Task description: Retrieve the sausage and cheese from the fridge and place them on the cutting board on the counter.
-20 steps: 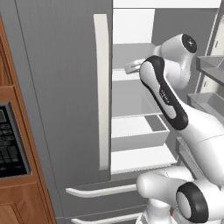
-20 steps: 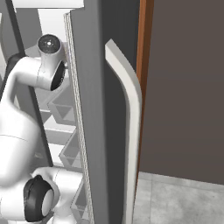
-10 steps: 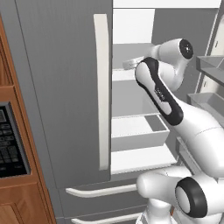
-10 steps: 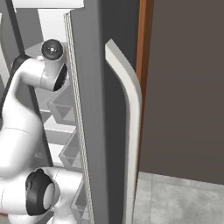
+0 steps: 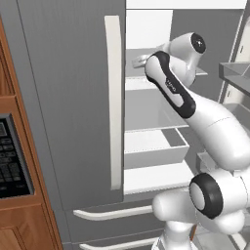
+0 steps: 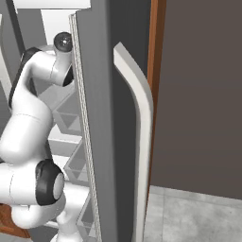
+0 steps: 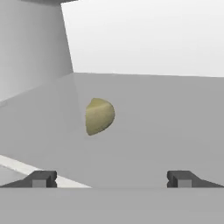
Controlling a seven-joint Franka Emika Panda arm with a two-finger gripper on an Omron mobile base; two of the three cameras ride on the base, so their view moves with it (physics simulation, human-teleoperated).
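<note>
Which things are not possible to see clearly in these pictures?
- Claw: in the left base view the arm covers it.
- Fridge inside: the right base view is blocked by the door.
- Cheese: contact with the shelf is unclear in the hand view.

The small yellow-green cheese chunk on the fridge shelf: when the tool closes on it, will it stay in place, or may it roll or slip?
The small pale yellow-green cheese chunk shows a domed, rounded side, so it may rock or turn if nudged. It looks compact, probably stiff and light. The open tool is aimed to its right, so one fingertip may push it sideways across the smooth grey fridge shelf.
</note>
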